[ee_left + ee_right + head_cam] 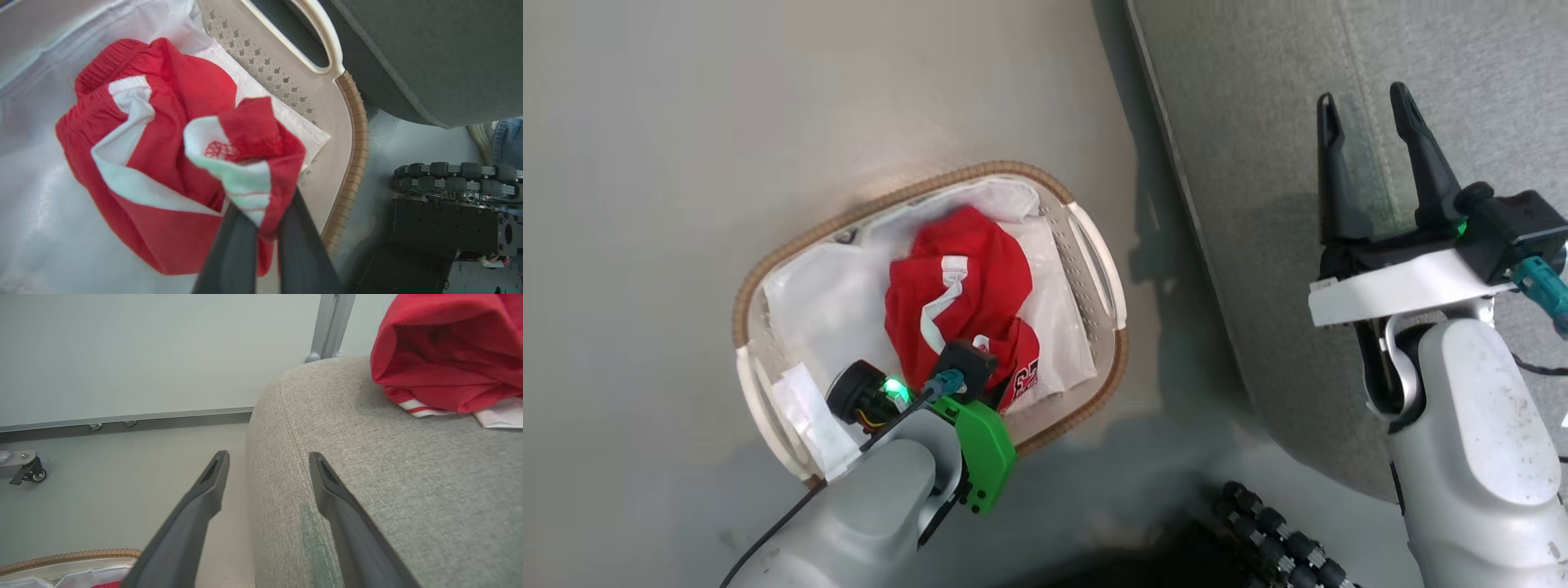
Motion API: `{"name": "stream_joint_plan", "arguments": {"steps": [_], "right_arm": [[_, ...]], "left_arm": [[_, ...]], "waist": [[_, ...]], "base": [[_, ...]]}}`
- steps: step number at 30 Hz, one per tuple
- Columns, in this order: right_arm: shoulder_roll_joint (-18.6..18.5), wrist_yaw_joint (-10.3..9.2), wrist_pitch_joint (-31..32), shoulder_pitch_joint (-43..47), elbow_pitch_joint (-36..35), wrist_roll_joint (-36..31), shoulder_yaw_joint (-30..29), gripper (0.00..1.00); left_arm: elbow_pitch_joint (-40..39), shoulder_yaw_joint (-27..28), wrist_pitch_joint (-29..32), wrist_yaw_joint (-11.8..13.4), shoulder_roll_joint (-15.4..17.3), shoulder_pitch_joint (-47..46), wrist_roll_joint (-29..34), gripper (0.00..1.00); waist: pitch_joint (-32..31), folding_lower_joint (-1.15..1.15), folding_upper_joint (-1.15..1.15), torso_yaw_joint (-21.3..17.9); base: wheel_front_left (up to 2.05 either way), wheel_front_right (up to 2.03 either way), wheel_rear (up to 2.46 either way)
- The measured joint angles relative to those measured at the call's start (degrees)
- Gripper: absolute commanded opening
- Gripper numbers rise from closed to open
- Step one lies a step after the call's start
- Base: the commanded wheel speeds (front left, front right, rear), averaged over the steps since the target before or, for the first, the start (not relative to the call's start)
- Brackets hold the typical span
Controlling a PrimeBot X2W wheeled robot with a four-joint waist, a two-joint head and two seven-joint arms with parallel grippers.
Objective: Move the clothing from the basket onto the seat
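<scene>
The white perforated basket (792, 237) with its brown woven rim stands on the floor, left of the grey seat (1258, 163). Crumpled red clothing (956, 286) with white stripes lies inside it on the white liner. A part with lettering (1025, 380) shows near the front rim. My left gripper (263, 222) reaches down into the basket and is shut on a red-and-white fold of the clothing (245, 163); fabric covers its tips. Over the seat's edge my right gripper (1364, 122) hangs open and empty. Another red garment (449, 355) lies on the seat (388, 477), beyond the right gripper (268, 457).
The white liner (825, 302) covers the basket's floor. My base with its black rollers (1282, 539) stands close in front of basket and seat. A shoe and blue denim of a person (502, 134) show past the seat's corner. A caster wheel (28, 471) stands by the wall.
</scene>
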Motion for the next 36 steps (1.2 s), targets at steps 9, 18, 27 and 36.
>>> {"name": "stream_joint_plan", "arguments": {"steps": [9,18,27,36], "right_arm": [[0.02,0.00,0.00,3.75,2.32,-3.78,-1.62,1.00],[0.03,0.00,0.00,10.57,5.22,-6.15,-2.45,1.00],[0.03,0.00,0.00,16.67,7.11,-7.35,-1.81,1.00],[0.01,0.00,0.00,17.71,7.44,-8.02,0.44,1.00]], "left_arm": [[-7.87,5.48,-0.42,0.01,0.96,2.29,2.23,0.00],[-20.43,13.18,-0.42,0.07,3.79,7.79,9.83,0.00],[-32.38,17.63,-0.42,0.07,7.81,9.05,18.00,0.00],[-39.69,17.12,-0.42,0.00,11.40,1.88,19.69,0.00]], "waist": [[-9.27,0.00,0.00,2.72],[-20.90,-0.01,0.00,5.73],[-33.82,-0.01,0.00,8.87],[-41.99,-0.01,0.00,11.60]], "base": [[0.00,0.00,0.00],[0.00,0.00,0.00],[0.00,0.00,0.00],[0.00,0.00,0.00]]}}
